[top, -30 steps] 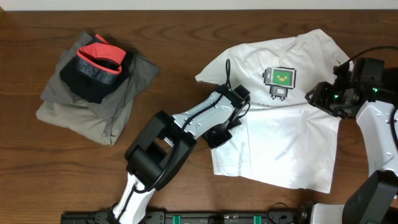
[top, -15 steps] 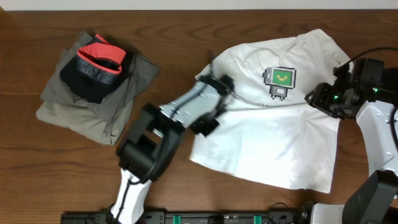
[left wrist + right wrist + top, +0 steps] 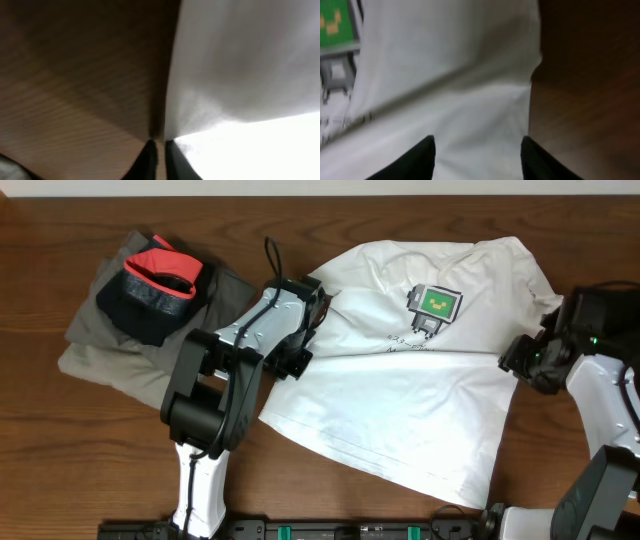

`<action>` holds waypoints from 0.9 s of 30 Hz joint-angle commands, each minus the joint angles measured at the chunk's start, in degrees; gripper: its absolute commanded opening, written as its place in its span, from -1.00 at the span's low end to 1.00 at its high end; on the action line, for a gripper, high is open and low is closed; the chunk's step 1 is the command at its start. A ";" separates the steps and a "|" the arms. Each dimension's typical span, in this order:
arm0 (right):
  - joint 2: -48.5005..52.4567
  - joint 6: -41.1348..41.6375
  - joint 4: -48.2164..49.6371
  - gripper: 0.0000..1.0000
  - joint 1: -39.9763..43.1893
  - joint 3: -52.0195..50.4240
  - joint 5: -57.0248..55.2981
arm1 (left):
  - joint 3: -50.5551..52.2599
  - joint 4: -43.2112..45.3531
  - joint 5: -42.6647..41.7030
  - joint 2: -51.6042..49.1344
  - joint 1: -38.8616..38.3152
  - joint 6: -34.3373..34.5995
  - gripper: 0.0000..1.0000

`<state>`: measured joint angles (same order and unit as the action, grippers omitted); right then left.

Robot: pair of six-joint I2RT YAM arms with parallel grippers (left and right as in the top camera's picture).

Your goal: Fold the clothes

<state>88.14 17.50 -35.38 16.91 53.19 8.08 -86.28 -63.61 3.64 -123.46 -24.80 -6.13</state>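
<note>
The white T-shirt (image 3: 420,395) lies spread on the table right of centre, its green-and-black print (image 3: 435,302) facing up. My left gripper (image 3: 298,358) is at the shirt's left edge. In the left wrist view its fingers (image 3: 160,152) are pinched together on the edge of the white fabric (image 3: 240,65). My right gripper (image 3: 525,360) is at the shirt's right edge. In the right wrist view its fingers (image 3: 477,155) are wide apart over the white fabric (image 3: 445,75), beside the hem and the bare wood, with the print (image 3: 337,22) at the upper left.
A pile of folded grey clothes (image 3: 130,355) with a black-and-red garment (image 3: 155,285) on top lies at the back left, close to my left arm. Bare wood table (image 3: 80,450) lies in front of it and along the front edge.
My left gripper has pulled the shirt's left side leftward and toward the back, and the whole shirt has slid left and spread wider. My right gripper has shifted slightly toward the front.
</note>
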 commanded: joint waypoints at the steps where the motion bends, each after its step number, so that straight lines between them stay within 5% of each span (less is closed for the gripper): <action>1: 0.17 1.20 6.21 -0.08 0.44 -3.63 1.66 | 0.39 -1.16 -0.17 3.82 -0.68 1.07 -0.66; 4: 0.57 2.69 10.16 -0.39 0.37 -5.92 3.80 | 0.28 -2.19 -0.20 7.56 -0.74 2.10 -0.42; 11: 5.53 6.78 10.69 -0.66 0.39 -7.91 -2.10 | 0.22 -0.98 -0.17 18.51 -0.66 3.45 0.06; 15: 10.43 8.85 9.84 -0.69 1.42 -8.02 -10.29 | 0.22 0.31 -0.17 23.52 -0.66 3.43 0.29; 22: 12.13 8.81 5.25 -0.66 7.65 -6.69 -29.22 | 0.22 1.64 -1.77 26.91 -0.66 3.45 0.42; 27: 9.75 1.11 4.13 -0.45 9.20 -1.55 -19.34 | 0.22 5.51 -3.41 26.71 -0.66 3.37 0.53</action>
<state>97.21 23.75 -30.89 25.56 49.76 -11.55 -85.89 -59.44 2.04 -97.08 -25.61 -3.11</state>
